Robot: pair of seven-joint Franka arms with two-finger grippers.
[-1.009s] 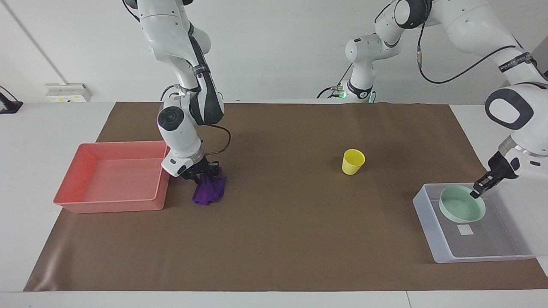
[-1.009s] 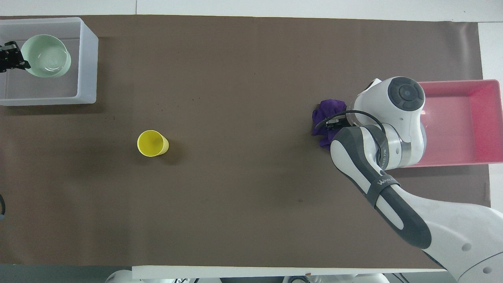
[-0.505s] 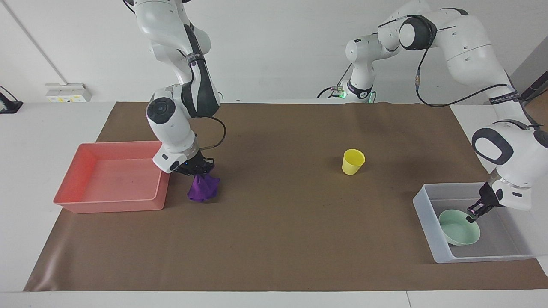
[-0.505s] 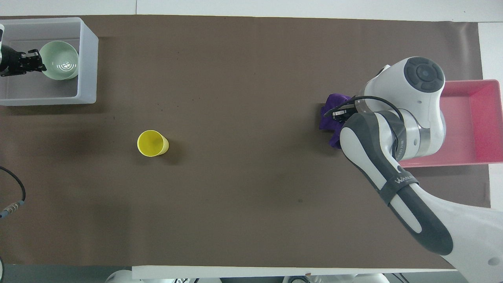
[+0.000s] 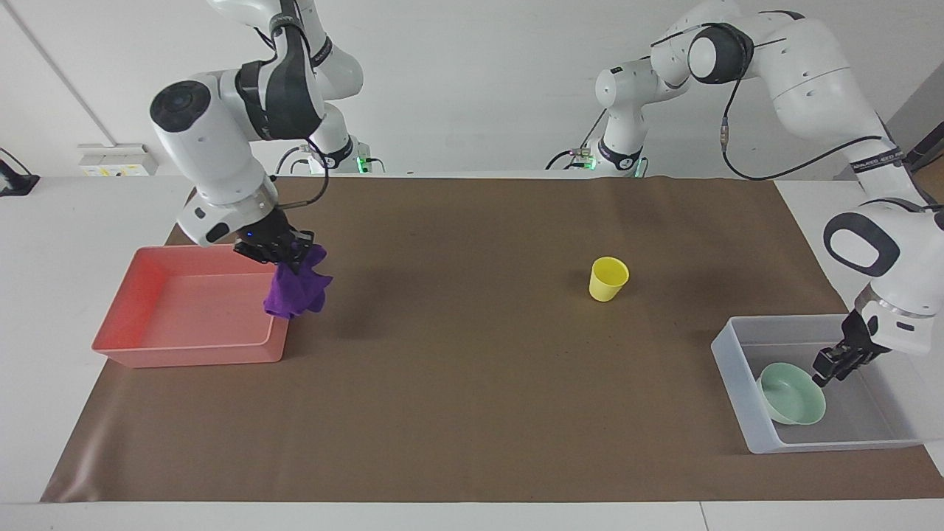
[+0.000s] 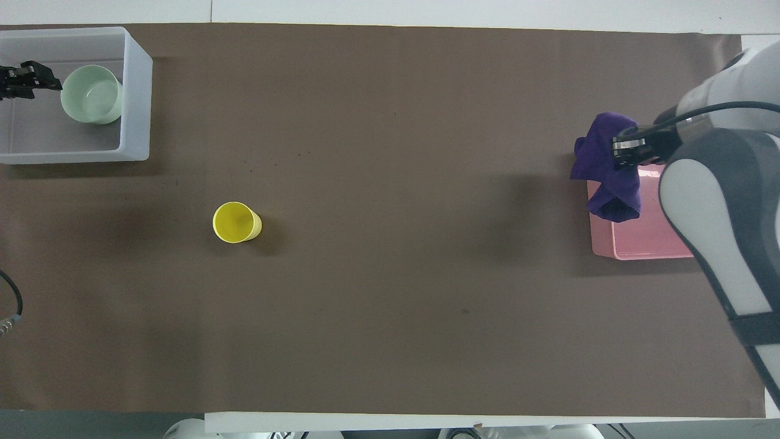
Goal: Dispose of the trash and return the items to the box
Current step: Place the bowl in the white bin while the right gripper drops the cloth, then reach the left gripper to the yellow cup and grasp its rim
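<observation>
One of three done: bowl (image 5: pixel 793 396) in box (image 5: pixel 731 367), left jaws beside it, half open; right jaws pinching rag (image 5: pixel 296 289) over tray (image 5: pixel 184 355) edge; cup (image 5: pixel 608 279) left, mid-counter.

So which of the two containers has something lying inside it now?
The translucent grey-white box at the left arm's end: the mint-green bowl lies in it. The pink tray holds nothing.

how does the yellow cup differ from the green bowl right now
The yellow cup stands on the brown mat, outside any container; the green bowl lies tilted inside the grey box. The cup is taller and narrower, the bowl wider and shallower. No gripper is near the cup; the left gripper is at the bowl's rim. Both are empty.
</observation>
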